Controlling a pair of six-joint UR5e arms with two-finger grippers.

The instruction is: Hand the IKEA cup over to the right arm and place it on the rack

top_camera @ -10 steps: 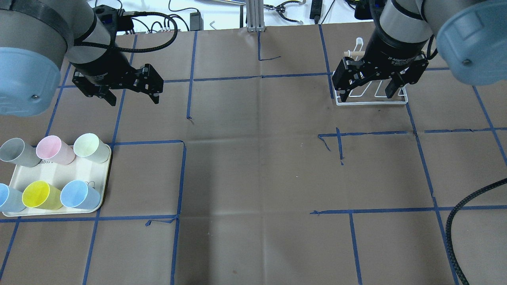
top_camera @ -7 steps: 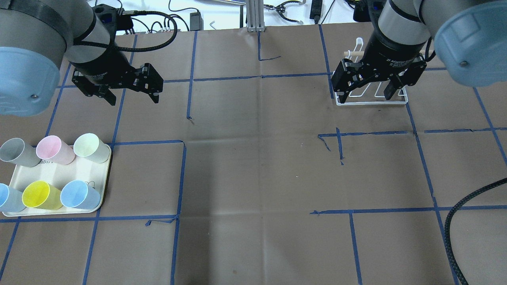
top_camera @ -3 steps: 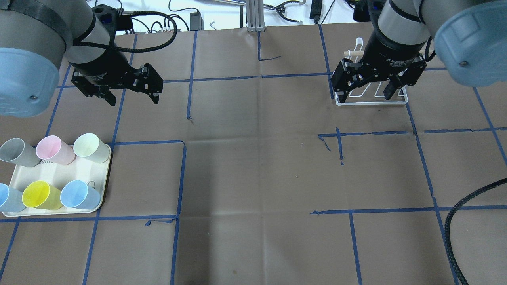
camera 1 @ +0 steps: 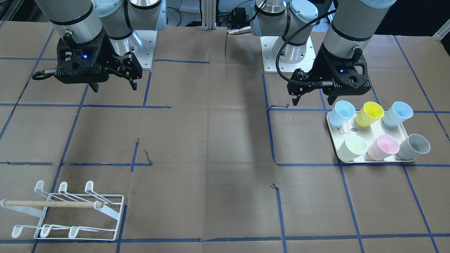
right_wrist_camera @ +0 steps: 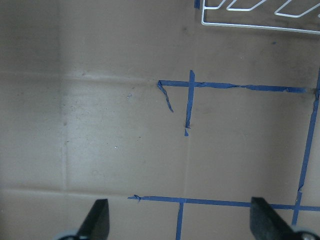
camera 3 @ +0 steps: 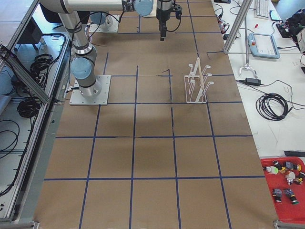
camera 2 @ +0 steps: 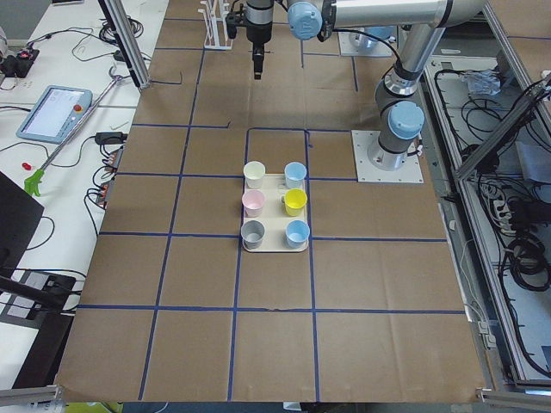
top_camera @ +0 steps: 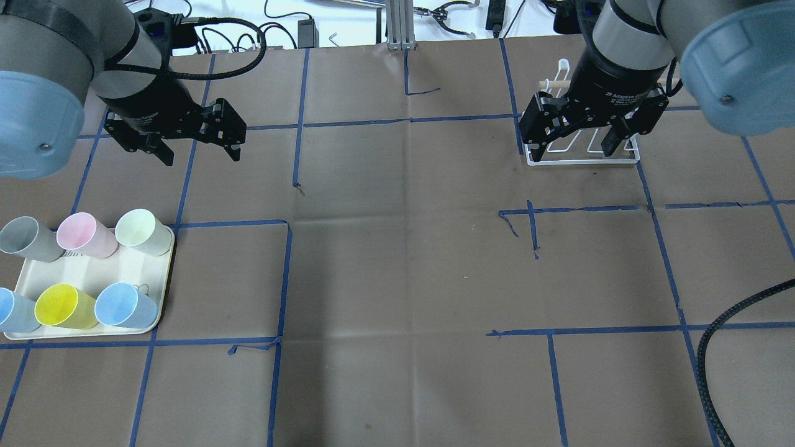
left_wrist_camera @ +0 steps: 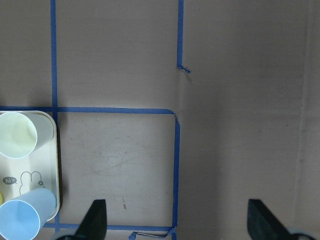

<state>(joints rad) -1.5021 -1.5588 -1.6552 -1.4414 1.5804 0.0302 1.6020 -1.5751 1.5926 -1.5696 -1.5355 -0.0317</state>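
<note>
Overhead exterior tells me nothing's begun: six pastel plastic cups (top_camera: 84, 233) sit on the cream tray (top_camera: 93, 273), the white wire rack (camera 1: 52, 203) bare. My left gripper (top_camera: 200, 152) and right gripper (top_camera: 574, 149) hover, fingers wide, empty; pickup, handover, hanging remain.

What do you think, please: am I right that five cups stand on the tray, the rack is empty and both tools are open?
Not quite: the front-facing view shows six cups on the tray, not five. The rack is empty; the left tool and right tool are open.
</note>
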